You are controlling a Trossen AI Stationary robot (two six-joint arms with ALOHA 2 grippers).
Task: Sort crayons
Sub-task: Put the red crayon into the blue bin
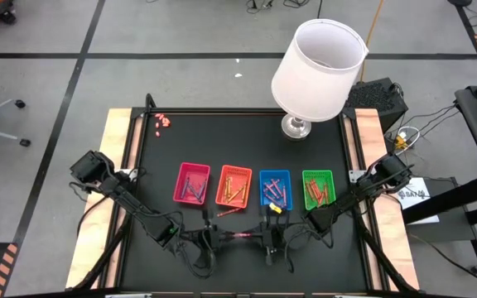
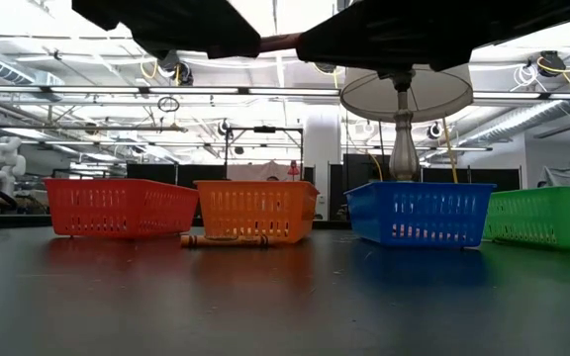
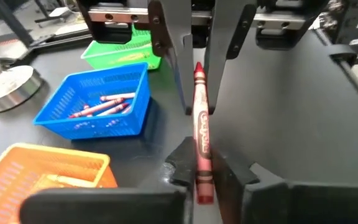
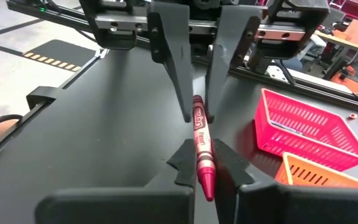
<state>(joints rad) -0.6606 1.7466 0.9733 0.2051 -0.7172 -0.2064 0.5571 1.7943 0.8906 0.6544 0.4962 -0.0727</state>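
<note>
Room: an open workshop with ceiling lights is being seen beyond the counter. A white-shaded lamp is standing at the counter's far edge.

Four trays are lined up: pink tray, orange tray, blue tray, green tray, each already holding crayons. One loose crayon is lying before the orange tray.

A red crayon is being held at the near middle between both arms, its long axis running from one to the other. Left gripper: fingers narrow on one end. Right gripper: fingers clamped on the other. A handover is judged under way.
</note>
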